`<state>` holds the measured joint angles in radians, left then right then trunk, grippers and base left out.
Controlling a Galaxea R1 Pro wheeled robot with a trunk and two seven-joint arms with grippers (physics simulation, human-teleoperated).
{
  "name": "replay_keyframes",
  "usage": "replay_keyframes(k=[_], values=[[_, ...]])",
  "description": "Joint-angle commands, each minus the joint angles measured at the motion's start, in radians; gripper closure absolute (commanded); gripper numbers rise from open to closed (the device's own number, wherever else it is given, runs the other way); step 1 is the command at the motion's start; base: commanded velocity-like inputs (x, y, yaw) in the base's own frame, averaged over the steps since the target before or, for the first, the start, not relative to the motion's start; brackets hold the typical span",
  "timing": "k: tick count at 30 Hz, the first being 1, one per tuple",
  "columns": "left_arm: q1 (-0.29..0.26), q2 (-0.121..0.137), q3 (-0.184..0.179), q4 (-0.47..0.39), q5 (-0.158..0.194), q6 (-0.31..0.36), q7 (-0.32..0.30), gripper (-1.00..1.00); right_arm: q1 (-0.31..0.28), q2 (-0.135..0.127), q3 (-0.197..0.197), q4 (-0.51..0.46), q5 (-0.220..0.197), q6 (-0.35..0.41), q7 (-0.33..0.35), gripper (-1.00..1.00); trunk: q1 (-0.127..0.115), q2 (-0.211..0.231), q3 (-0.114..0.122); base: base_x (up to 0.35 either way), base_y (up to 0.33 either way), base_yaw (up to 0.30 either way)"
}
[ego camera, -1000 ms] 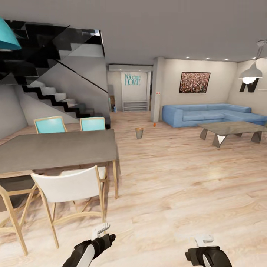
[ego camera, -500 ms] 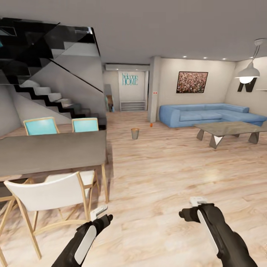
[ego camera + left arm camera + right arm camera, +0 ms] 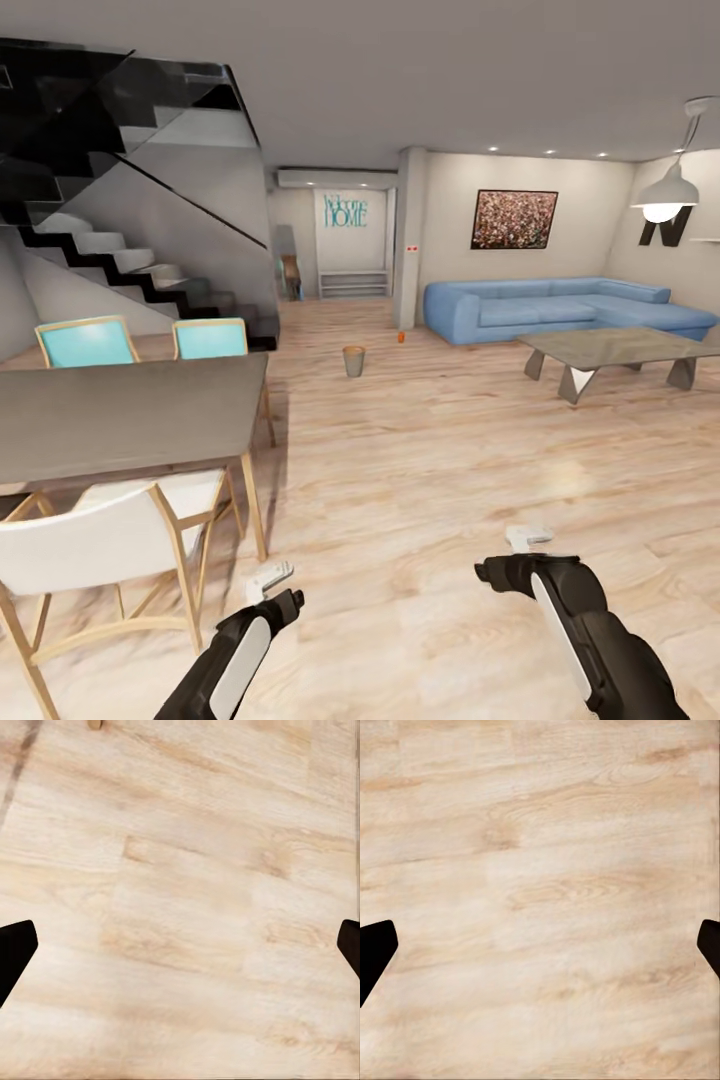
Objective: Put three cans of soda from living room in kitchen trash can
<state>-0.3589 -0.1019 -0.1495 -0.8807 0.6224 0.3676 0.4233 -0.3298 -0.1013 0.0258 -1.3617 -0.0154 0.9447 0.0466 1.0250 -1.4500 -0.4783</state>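
The robot stands on the plank floor (image 3: 430, 470) beside a dining table (image 3: 120, 415), facing the living room. Taking the blue sectional sofa (image 3: 560, 308) as landmark: one orange can of soda (image 3: 401, 337) stands upright on the floor just off the sofa's near-left end, by the foot of the white pillar (image 3: 410, 235). The tash can (image 3: 353, 361) sits on the floor a little nearer the robot and further left of the sofa, well apart from the can. Its inside is too small to read, so whether anything lies in it cannot be told. No other cans can be made out from here.

Both arms hang low in front of the trunk. The left end effector (image 3: 270, 580) and the right end effector (image 3: 527, 538) are both empty; each wrist view shows bare planks with the dark fingertips (image 3: 15, 949) at opposite edges, so both are spread wide.

The can lies far ahead, roughly midway between the two arms and out of reach of either. The next move is probably a drive forward.
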Motion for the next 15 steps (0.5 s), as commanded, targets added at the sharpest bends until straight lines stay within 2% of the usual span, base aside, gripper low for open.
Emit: replay_keyframes(k=[1, 5, 15], values=[[0.000, 0.000, -0.002, 0.008, 0.000, 0.003, -0.001, -1.00, 0.000, 0.002, 0.000, 0.003, 0.001, -0.039, 0.000, -1.00, 0.000, 0.000, 0.000, 0.279, -0.218, 0.000], [-0.001, 0.002, -0.001, 0.039, 0.000, 0.011, -0.032, -1.00, 0.000, -0.002, -0.003, 0.017, -0.002, -0.104, 0.007, -1.00, 0.000, 0.000, 0.000, 0.282, -0.215, 0.000], [-0.002, 0.002, -0.001, 0.049, 0.000, 0.014, -0.058, -1.00, 0.001, -0.009, -0.001, 0.041, -0.002, -0.163, 0.013, -1.00, 0.000, 0.000, 0.000, 0.284, -0.213, 0.000]])
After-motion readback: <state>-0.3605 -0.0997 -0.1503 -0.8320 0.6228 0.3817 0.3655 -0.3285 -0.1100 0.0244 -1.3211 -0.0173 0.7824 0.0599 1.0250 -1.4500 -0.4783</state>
